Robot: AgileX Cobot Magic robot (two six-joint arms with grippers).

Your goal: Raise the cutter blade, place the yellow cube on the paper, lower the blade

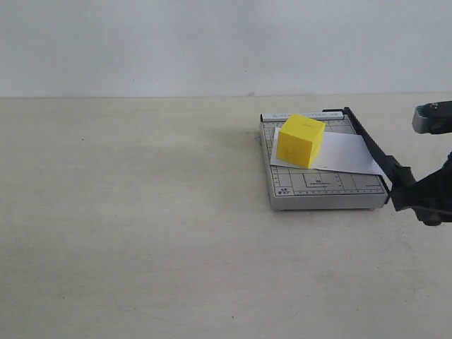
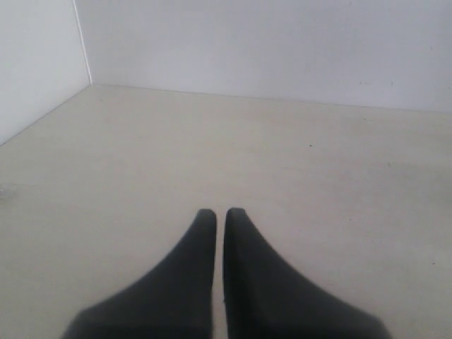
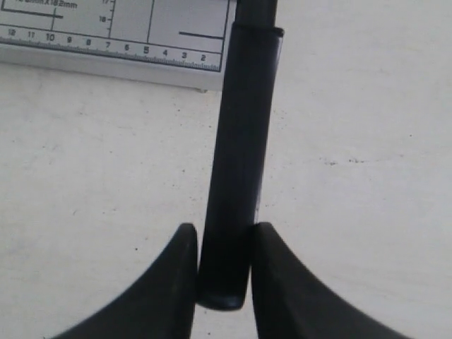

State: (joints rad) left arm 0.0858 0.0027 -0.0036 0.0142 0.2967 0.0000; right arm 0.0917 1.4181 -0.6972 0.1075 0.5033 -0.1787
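Cutter blade point(image 1: 369, 143) in the exterior view runs as a slim black bar along the right edge of the grey base point(image 1: 318, 185). It goes from its pivot at the far corner to its thick handle point(image 1: 400, 178), which juts past the near corner. It lies low along that edge and crosses over the right corner of the paper point(image 1: 342, 152); whether it is pressed fully down cannot be told. The paper lies skewed on the base. The yellow cube point(image 1: 301, 140) sits on the paper's left part, turned a little against the grid lines and well apart from the blade. The right gripper point(image 1: 408, 189) reaches in from the right border and is closed around the handle. The base stands on a pale table point(image 1: 141, 226) before a white wall point(image 1: 212, 42).

Left wrist view: the left gripper point(image 2: 219, 229) hangs over bare table with its two black fingers drawn together. Only a hairline slit shows between them, with nothing in it. A corner of the white wall stands beyond.

Right wrist view: the right gripper point(image 3: 224, 236) has its fingers pressed against both sides of the rounded end of the handle, so the claw is narrow and holds the blade. The handle stretches away toward the corner of the base, where printed ruler marks show. Pale table lies beneath.
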